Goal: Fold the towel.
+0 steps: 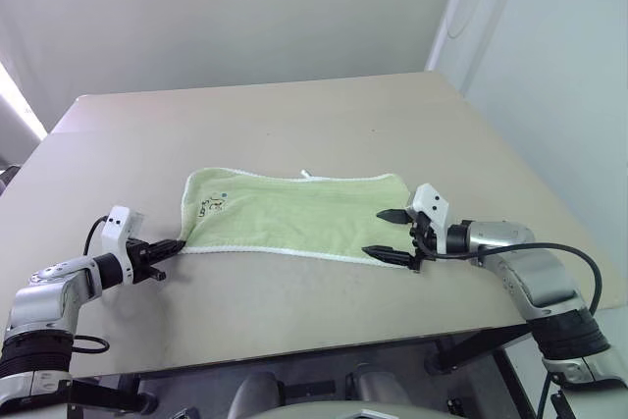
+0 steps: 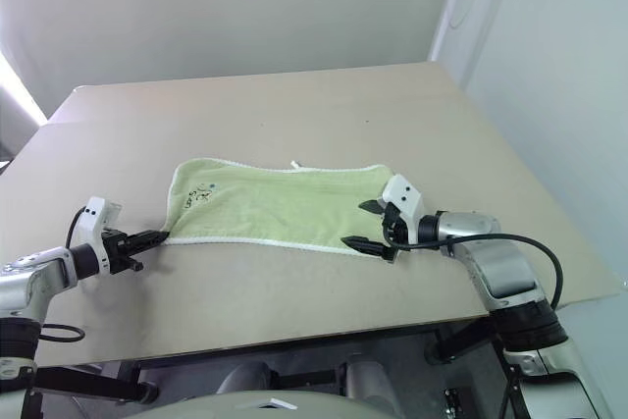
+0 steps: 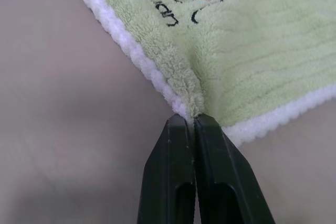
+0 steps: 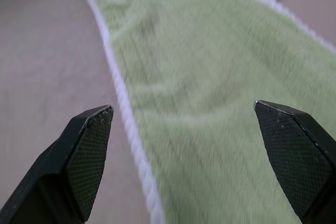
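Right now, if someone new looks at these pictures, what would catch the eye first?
A light yellow-green towel lies spread flat in the middle of the beige table, with its dark logo near its left end. The left gripper is shut on the towel's near left corner. The right gripper stands open over the right end.

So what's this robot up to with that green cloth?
It is starting to fold a towel that lies spread flat on the table. The left gripper is shut on the towel's near left corner, pinching the white edging. The right gripper is wide open at the towel's right end, one finger over the cloth and one at its near edge, not yet gripping. No fold has been made so far.
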Robot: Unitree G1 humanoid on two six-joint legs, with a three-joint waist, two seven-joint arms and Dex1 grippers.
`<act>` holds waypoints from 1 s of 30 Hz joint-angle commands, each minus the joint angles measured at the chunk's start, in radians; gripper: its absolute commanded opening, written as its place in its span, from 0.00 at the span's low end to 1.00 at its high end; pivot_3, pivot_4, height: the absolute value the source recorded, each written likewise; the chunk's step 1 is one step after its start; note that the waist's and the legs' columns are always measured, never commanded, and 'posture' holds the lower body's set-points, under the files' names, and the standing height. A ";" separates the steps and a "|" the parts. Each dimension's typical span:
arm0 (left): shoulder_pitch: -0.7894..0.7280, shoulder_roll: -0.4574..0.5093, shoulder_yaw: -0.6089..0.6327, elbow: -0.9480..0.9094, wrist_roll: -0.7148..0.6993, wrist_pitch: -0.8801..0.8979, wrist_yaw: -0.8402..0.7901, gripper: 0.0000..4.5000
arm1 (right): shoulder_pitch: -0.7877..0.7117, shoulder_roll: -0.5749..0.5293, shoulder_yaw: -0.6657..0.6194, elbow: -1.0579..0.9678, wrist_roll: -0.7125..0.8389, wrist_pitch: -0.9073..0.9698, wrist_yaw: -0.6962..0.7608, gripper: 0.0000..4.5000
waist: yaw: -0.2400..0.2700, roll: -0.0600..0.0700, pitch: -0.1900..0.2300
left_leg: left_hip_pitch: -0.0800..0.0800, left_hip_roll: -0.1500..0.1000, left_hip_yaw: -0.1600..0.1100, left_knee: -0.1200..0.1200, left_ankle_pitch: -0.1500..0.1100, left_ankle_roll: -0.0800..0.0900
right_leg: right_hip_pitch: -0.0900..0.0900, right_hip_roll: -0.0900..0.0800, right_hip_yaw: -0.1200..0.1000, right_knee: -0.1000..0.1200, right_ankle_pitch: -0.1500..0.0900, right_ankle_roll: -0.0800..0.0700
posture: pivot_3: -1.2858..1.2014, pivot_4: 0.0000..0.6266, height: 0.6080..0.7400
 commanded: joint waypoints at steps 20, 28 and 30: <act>0.007 0.042 0.024 -0.103 -0.031 0.057 0.047 0.00 | 0.091 -0.122 -0.023 0.101 -0.121 -0.160 0.026 0.92 | 0.002 -0.004 0.004 | 0.000 0.000 0.001 0.000 0.000 0.000 | 0.000 0.000 0.001 -0.001 0.000 0.000 | 0.52 0.00 1.00; 0.001 0.035 0.015 -0.110 -0.029 0.053 0.057 0.00 | 0.086 -0.117 -0.018 0.117 -0.142 -0.197 0.020 0.31 | 0.003 -0.005 0.004 | 0.001 0.000 0.001 0.002 0.000 0.000 | 0.001 0.000 0.001 0.000 0.000 0.000 | 0.52 0.00 1.00; 0.001 0.035 0.016 -0.115 -0.032 0.058 0.058 0.00 | 0.086 -0.117 -0.028 0.105 -0.131 -0.192 0.025 0.16 | 0.003 -0.005 0.004 | 0.001 0.000 0.001 0.002 0.000 0.000 | 0.001 0.000 0.001 0.000 0.000 0.000 | 0.52 0.00 1.00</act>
